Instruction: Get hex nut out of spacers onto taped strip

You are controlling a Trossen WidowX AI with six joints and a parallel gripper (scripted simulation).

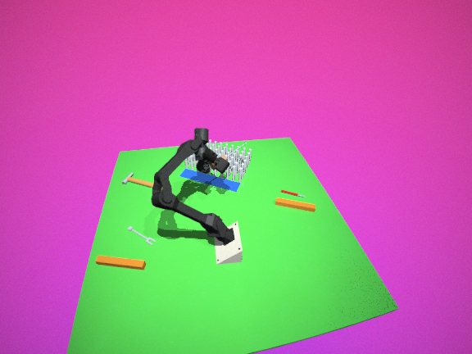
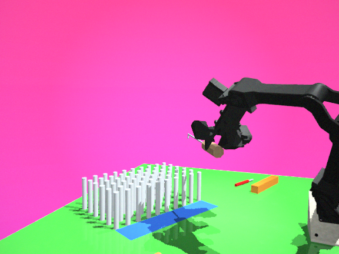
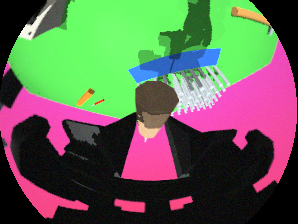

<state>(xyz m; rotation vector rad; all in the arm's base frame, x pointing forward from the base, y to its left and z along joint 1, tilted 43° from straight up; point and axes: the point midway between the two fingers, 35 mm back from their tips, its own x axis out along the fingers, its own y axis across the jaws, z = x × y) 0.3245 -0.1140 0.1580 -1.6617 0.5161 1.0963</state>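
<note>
My gripper (image 1: 219, 163) (image 2: 215, 145) (image 3: 151, 116) is shut on the brown handle of a hook tool (image 1: 224, 159) (image 2: 212, 149) (image 3: 156, 97). The tool's thin metal rod points away from the arm, with a small bent tip at its end in the exterior view. Tool and gripper hang in the air, well above the height of the spacers. The metal spacers (image 1: 234, 174) (image 2: 116, 210) (image 3: 222, 77) stand upright in rows. The blue taped strip (image 1: 188, 174) (image 2: 130, 233) (image 3: 211, 57) lies in front of them, under the arm's shadow. The hex nut cannot be made out.
An orange block (image 1: 295, 205) (image 2: 262, 186) (image 3: 85, 98) and a red-handled tool (image 1: 290, 192) (image 2: 242, 183) (image 3: 99, 102) lie right of the arm base. A hammer (image 1: 140, 182), a forked tool (image 1: 141, 235) and another orange block (image 1: 120, 262) lie on the left. The arm hides some spacers in the top view.
</note>
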